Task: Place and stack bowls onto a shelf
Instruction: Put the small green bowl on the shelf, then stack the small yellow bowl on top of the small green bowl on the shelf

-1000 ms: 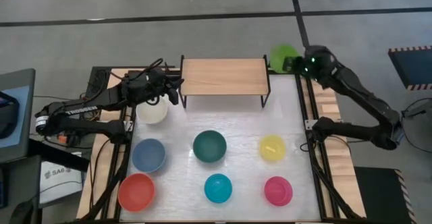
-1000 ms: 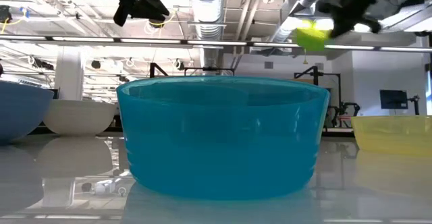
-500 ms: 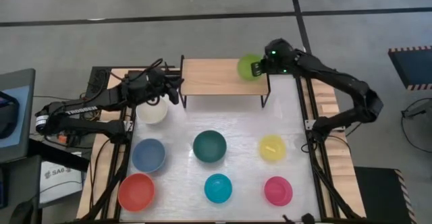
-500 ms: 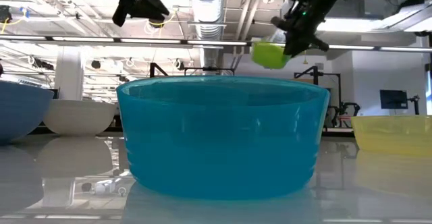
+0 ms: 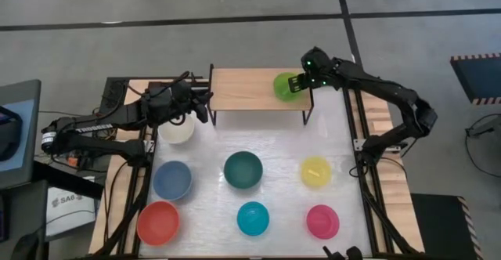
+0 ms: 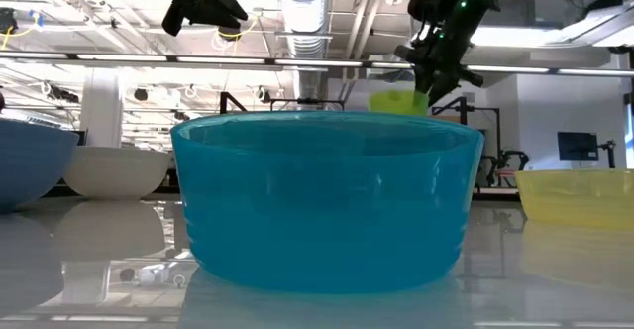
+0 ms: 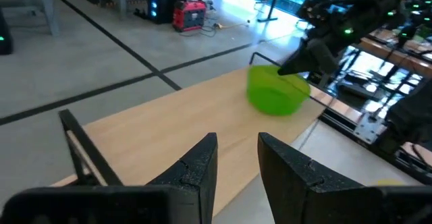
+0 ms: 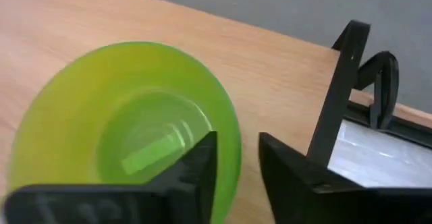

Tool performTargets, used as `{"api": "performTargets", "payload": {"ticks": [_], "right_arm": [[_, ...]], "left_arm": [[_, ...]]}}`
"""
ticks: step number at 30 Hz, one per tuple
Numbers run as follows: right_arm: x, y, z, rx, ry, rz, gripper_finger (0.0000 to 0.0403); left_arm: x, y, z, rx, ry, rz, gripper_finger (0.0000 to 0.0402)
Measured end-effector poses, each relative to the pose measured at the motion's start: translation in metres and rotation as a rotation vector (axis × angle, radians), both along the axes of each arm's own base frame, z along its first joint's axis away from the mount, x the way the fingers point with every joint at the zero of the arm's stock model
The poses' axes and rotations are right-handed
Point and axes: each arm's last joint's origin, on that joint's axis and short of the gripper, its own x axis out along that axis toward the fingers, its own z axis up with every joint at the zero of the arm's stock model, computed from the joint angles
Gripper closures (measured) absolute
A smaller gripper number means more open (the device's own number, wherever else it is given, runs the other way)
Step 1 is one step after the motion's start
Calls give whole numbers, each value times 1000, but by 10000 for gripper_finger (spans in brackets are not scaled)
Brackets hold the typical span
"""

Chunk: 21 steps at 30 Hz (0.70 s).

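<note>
High view. Your right hand [image 5: 297, 84] has let go of the lime green bowl [image 5: 285, 85], its open fingers still around the rim, at the right end of the shelf [image 5: 250, 89]. Your left hand [image 5: 202, 103] waits at the shelf's left end, above the white bowl [image 5: 177, 130]. On the tabletop [image 5: 282, 197] you have the slate-blue bowl [image 5: 172, 179], dark teal bowl [image 5: 243, 170], yellow bowl [image 5: 315, 171], red-orange bowl [image 5: 158, 222], cyan bowl [image 5: 253, 218] and pink bowl [image 5: 322, 221], none stacked.

Low view. The cyan bowl fills the foreground; behind and above it, the right hand is open at the lime green bowl's rim.

Left wrist view. The left hand's fingers [image 7: 199, 170] stand slightly apart with nothing between them. The lime green bowl sits low at the shelf's far end.

Right wrist view. One finger [image 8: 196, 166] lies inside the bowl, the other outside, no longer pinching the wall.

Step in hand, by judgement: placing the first small bowl. Your next move calls for lifting clear without dragging the rim.
</note>
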Motion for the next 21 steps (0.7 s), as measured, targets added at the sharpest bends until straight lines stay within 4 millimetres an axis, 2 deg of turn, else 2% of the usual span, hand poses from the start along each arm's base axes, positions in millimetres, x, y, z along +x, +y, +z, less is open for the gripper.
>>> {"api": "performTargets", "payload": {"ticks": [3, 6, 10, 13, 17, 21], "right_arm": [[-5, 5, 12, -49, -39, 7, 217], [-14, 18, 28, -95, -62, -1, 187], [-37, 50, 48, -71, -91, -13, 177], [-57, 78, 53, 7, -63, -12, 181], [-76, 114, 48, 125, 14, 18, 191], [-80, 149, 21, 272, 89, 109, 200]], "left_arm": [[0, -1, 0, 5, 4, -1, 294], [0, -1, 0, 7, 6, -4, 285], [0, -1, 0, 37, 37, -12, 281], [1, 0, -2, 73, 86, -23, 281], [5, 0, -5, 105, 132, -44, 281], [13, 1, -11, 164, 167, -86, 284]]}}
